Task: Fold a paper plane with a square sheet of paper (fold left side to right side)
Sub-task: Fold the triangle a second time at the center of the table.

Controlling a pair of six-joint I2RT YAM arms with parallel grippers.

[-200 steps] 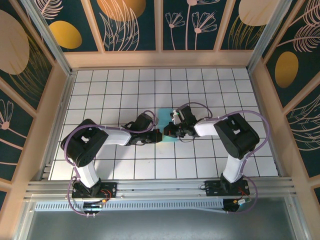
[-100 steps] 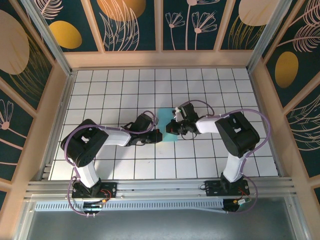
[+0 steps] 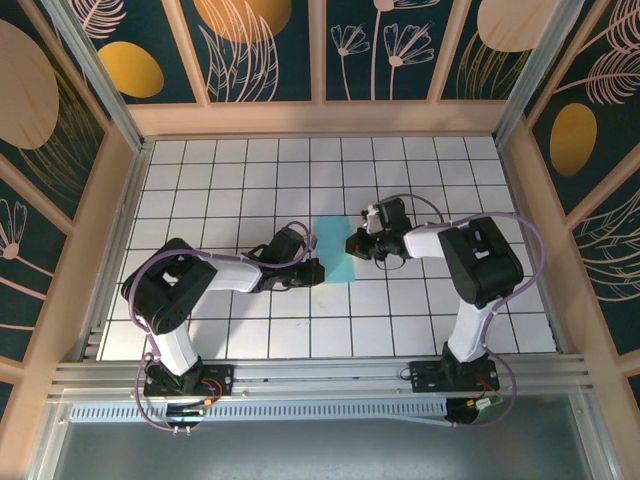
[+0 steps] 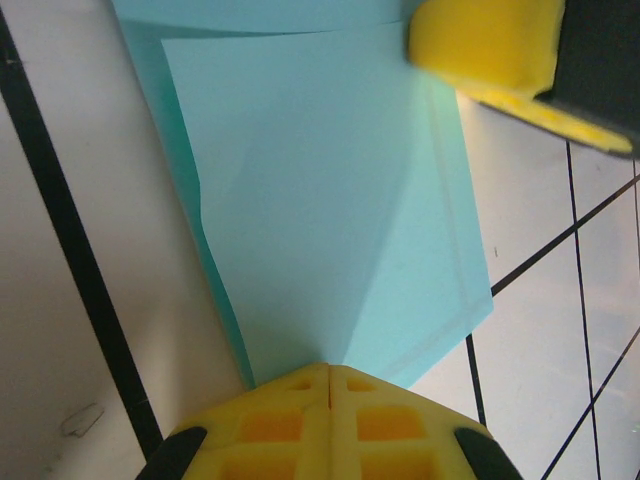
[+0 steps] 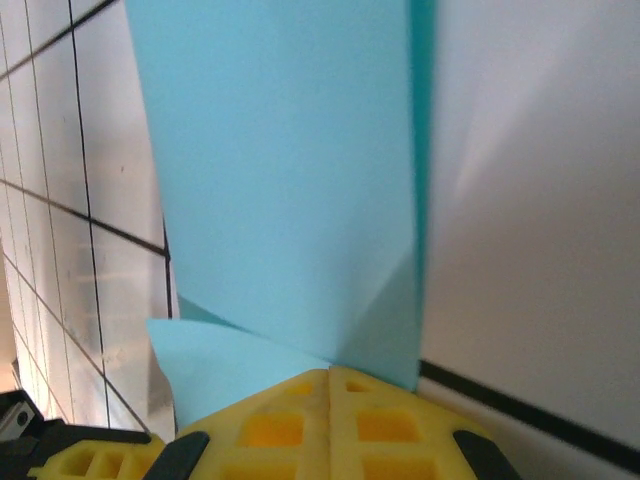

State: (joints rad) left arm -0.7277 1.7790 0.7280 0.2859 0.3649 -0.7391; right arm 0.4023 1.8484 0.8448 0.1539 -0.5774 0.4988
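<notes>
— Shut, both sets of jaws: left gripper (image 3: 317,272), right gripper (image 3: 358,243).
— And the paper?
— Middle of the worktop (image 3: 200,190), paper (image 3: 336,248) between the tips, touching both. Folded narrow, creased. Probably early; nose and wings to come.

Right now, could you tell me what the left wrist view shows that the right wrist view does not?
Left wrist: a diagonal crease across the cyan paper, whose corner rests on a white tile. Right wrist: a small pointed flap beside a tall flat panel. Both: that paper, grid lines, and the shut left gripper or right gripper.
</notes>
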